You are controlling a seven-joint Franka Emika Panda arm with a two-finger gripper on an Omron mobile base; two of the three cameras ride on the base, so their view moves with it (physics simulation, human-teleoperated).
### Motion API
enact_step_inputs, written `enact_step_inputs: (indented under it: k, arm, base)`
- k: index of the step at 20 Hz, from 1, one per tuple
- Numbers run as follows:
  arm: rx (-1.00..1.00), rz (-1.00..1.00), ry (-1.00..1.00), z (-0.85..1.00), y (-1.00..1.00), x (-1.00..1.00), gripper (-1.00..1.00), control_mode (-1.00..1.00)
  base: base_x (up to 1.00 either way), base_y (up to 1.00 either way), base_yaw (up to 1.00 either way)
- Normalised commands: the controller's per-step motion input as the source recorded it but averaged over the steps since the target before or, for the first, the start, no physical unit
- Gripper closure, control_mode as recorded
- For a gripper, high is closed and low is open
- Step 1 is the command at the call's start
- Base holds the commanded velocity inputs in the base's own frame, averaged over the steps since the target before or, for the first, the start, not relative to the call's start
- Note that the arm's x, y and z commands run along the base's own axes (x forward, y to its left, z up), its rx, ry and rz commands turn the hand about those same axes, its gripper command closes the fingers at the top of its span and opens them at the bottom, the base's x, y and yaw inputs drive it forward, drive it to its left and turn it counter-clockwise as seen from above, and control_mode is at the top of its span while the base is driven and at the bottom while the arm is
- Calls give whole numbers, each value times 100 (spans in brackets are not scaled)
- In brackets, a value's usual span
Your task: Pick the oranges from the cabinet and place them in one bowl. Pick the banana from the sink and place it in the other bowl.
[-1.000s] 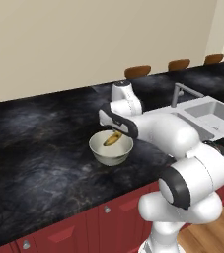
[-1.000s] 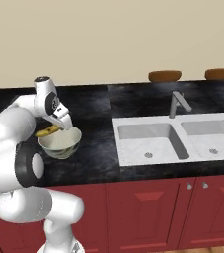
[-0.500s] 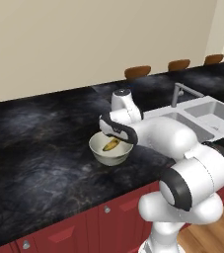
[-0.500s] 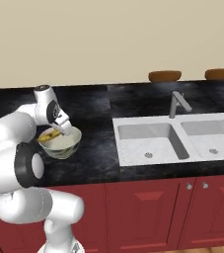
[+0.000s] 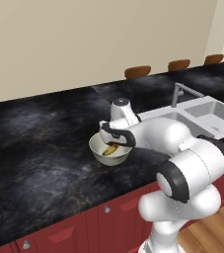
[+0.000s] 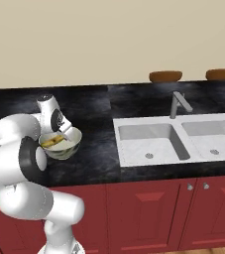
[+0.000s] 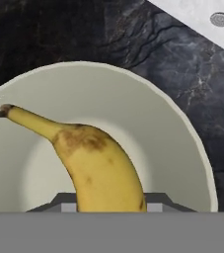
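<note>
You have a long black marbled counter (image 5: 44, 148) spread under and around the fingers, running out on both sides of them. Off to the side of the fingers, set into that counter, sits the white-grey sink (image 6: 178, 139) with its two basins, well apart from the hand; its grey faucet (image 6: 179, 103) stands at the sink's far edge. A corner of the sink with a drain also shows in the hand view.

Directly below the fingers is the cream bowl (image 5: 109, 150), standing upright on the counter. Your gripper (image 5: 114, 143) reaches down over the bowl's mouth, with the rim curving around beyond it in the hand view.

The banana (image 7: 86, 160) lies inside the bowl, its thick end running between the fingertips and its stem end pointing away from them, toward the bowl's far wall. The peel carries brown blotches near the neck. You cannot tell from these pictures whether the fingers are pinching the banana or have spread off it.
</note>
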Motion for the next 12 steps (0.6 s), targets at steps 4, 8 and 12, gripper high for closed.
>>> enact_step_inputs:
  k: [4,8,12]
  arm:
    - [2,0,0,-4,0,29,100,-100]
    - [0,-1,-1,-4,0,19,100,-100]
    - [0,0,-5,-18,0,12,100,-100]
  base:
    - [0,0,0]
    - [0,0,0]
    - [0,0,0]
